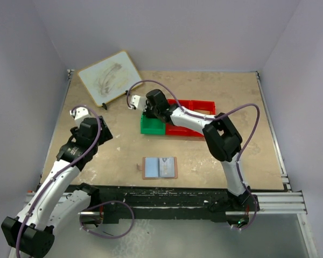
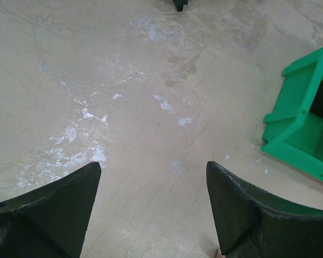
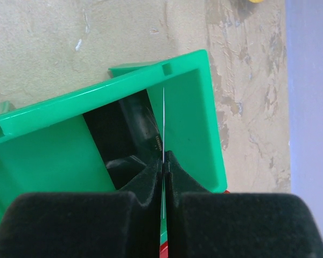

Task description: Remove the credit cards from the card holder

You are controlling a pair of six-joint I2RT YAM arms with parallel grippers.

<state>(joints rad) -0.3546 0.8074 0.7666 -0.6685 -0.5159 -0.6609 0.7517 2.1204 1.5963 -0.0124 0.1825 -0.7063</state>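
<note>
Card [image 3: 164,123], seen only edge-on, is pinched by the right gripper [image 3: 164,159] above the green bin [image 3: 194,107]. The card holder [image 1: 160,167] is laid open nearer than the bin; the left gripper [image 2: 153,167] is spread wide left of it.

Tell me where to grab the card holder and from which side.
The card holder lies open and flat, so a top pinch finds little. Probably take its left edge, where a small tab sticks out; the open left gripper is on that side.

Left gripper [image 2: 153,165] jaws wide apart, well above the scuffed, white-flecked tan table [image 2: 151,70]. Green bin [image 2: 296,134] at the right edge.
</note>
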